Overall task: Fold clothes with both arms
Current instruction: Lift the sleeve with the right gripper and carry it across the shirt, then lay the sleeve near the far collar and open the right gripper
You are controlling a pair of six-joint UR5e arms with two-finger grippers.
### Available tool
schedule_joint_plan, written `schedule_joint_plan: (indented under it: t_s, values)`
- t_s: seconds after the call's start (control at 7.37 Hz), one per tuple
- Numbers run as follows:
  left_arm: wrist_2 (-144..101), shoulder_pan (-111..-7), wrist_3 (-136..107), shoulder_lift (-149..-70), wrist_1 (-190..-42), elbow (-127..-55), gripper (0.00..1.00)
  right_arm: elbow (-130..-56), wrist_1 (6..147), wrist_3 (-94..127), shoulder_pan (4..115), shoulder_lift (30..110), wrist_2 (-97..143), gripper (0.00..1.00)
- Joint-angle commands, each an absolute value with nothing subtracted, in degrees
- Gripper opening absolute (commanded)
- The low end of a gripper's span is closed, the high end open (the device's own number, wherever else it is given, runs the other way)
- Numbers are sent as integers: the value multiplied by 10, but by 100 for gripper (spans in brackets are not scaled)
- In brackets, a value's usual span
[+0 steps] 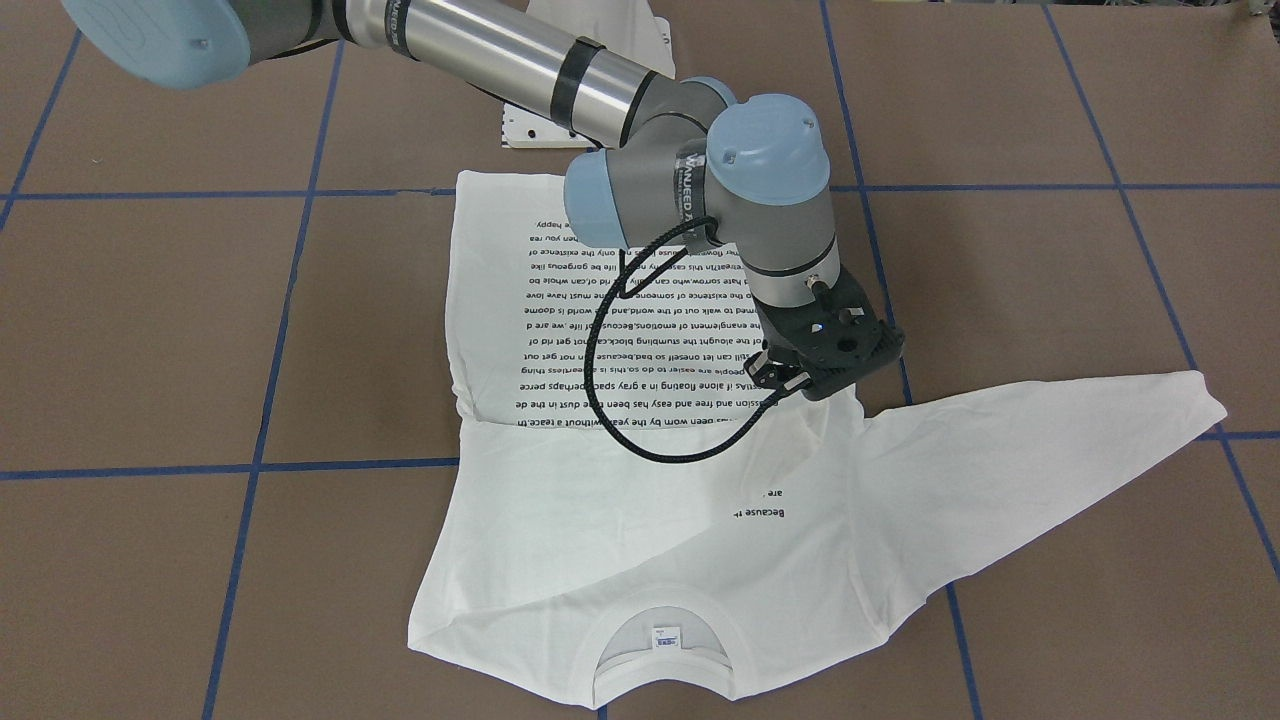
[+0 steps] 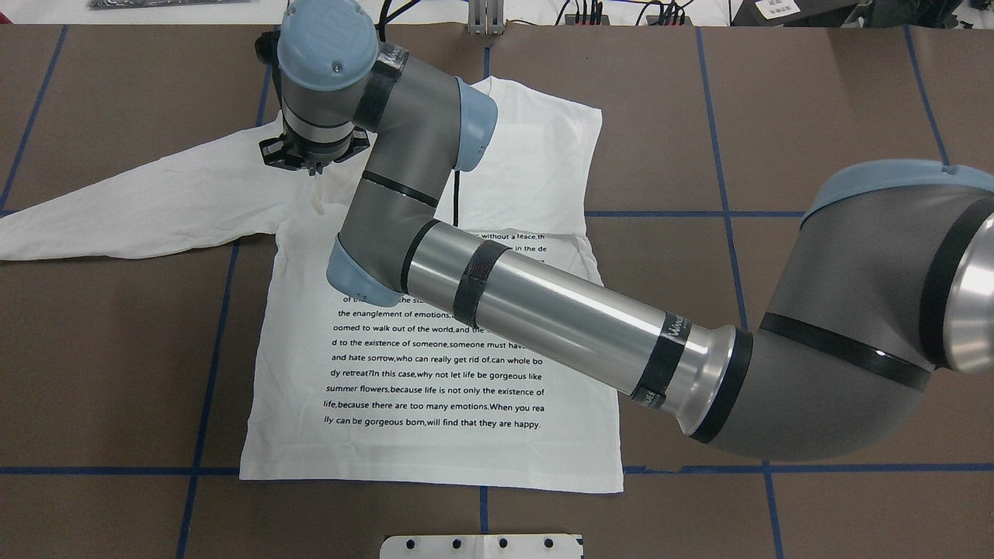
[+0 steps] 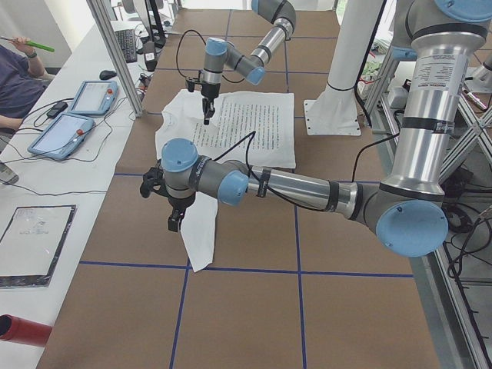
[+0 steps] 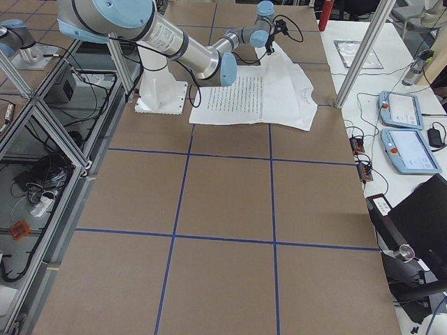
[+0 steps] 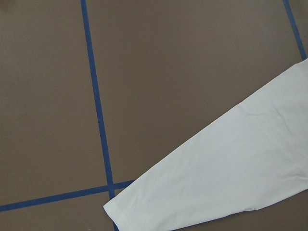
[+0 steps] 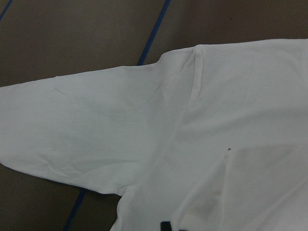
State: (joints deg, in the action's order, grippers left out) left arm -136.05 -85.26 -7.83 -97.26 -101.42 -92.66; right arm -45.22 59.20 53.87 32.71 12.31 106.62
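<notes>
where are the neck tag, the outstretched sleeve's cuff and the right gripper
neck tag [image 1: 667, 637], front-facing view, middle of the tag
sleeve cuff [image 1: 1197, 400], front-facing view, far end of the outstretched sleeve
right gripper [image 1: 783, 382], front-facing view, midway between its fingertips

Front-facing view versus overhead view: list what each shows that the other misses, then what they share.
Front-facing only: the collar with its neck tag, and the outstretched sleeve's tip. Overhead only: more of the right arm's large elbow joint, and the bottom text lines in full. Both: the white T-shirt, the right gripper over its shoulder area, and the white pedestal base.
</notes>
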Motion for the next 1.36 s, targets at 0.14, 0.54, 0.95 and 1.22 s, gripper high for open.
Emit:
schedule_joint_plan:
  t_s: [0.14, 0.54, 0.95, 1.22]
  values:
    - [-1361, -853, -79, -973, -1014, -926, 99, -416, 592, 539, 315, 118, 1014, 0]
    - [-1361, -853, -78, -981, -1014, -915, 99, -400, 588, 539, 302, 101, 977, 0]
    - [-1360, -853, -79, -991, -1013, -911, 99, -401, 508, 596, 293, 85, 957, 100]
    - [-1360, -853, -81, -991, -1012, -911, 99, -401, 507, 628, 293, 85, 955, 99]
